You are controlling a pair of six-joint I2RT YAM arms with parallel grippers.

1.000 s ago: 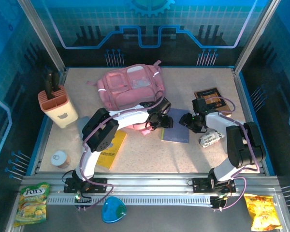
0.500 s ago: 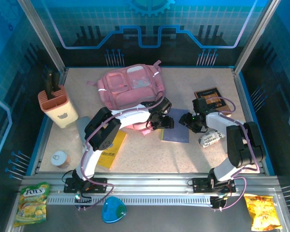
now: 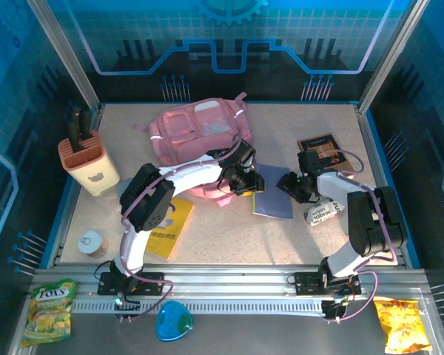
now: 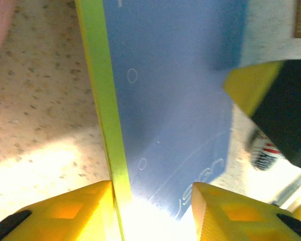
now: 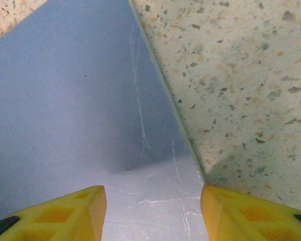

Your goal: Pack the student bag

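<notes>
While both my arms reach in over the middle of the table (image 3: 229,240), the student bag (image 3: 196,133) lies flat on the far-left part of it, front pockets up. My left arm crosses just in front of its near edge.

The blue notebook (image 3: 272,201) lies on the table with its left side raised a little, to the near right of the bag, between my two wrists.

My left fingers (image 4: 151,198) are partly spread at the notebook's left side. One is over bare table and the other over the blue cover, with the green spine (image 4: 103,100) running just inside the left one. Nothing is clamped, and there is a clear gap between them. A corner of pink fabric shows at the far left of this view.

My right fingers (image 5: 153,198) are at the notebook's right side, also apart at a medium width. The blue cover is between them and its edge runs out diagonally onto speckled table. They hold nothing. I cannot tell whether either pair touches the cover.

A yellow book (image 3: 166,225) lies on the near left, partly under my left arm. A peach holder (image 3: 87,163) with dark handles stands at the left edge, and a small round cup (image 3: 92,242) sits near it. A brown book (image 3: 322,146) lies on the far right. A white printed packet (image 3: 322,214) is just beside my right arm.
</notes>
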